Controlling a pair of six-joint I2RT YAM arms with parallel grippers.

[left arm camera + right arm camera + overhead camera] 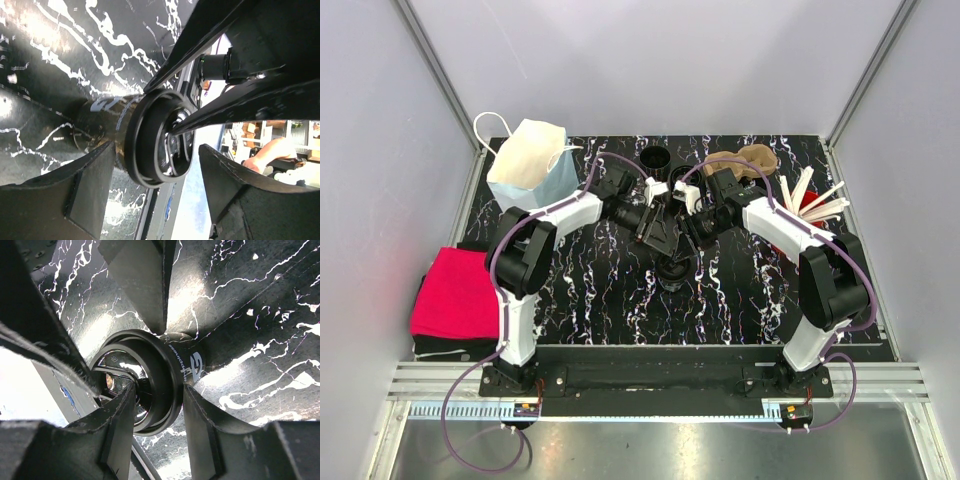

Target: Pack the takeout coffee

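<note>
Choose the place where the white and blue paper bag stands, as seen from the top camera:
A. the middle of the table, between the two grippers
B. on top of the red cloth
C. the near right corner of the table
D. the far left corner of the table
D, because the top view shows the paper bag standing with its mouth open at the far left corner of the table.

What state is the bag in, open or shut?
Open: the bag stands with its mouth spread wide, and the top view shows its pale inside.
</note>
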